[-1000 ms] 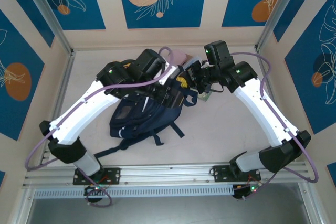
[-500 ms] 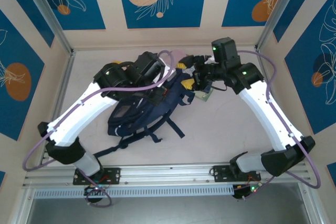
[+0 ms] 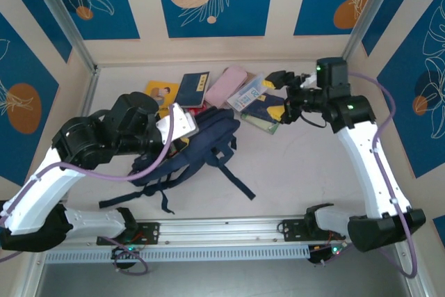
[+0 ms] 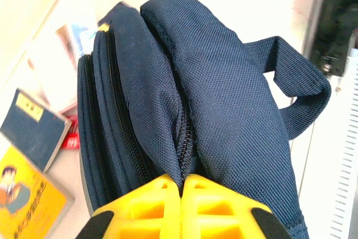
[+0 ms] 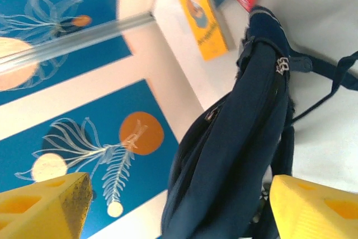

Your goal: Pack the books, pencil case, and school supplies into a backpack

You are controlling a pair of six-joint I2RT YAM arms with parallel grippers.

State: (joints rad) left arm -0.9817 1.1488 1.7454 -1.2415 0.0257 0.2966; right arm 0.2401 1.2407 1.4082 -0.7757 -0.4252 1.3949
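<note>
Nothing looks packed: thin books [image 3: 161,92], pale pink pouch [image 3: 227,85], white-blue printed packet [image 3: 247,94] lie upper centre; left pincer [image 4: 182,194] pinches navy fabric backpack [image 3: 201,147]; right pincer [image 3: 279,95] spread.

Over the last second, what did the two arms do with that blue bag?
The left pincer closed on the backpack and dragged it toward the near left. The right pincer opened, apparently letting go of the backpack, and drew back to the right. This uncovered the books, pencil case and printed packet at the back. The green-edged flat item stayed put.
</note>
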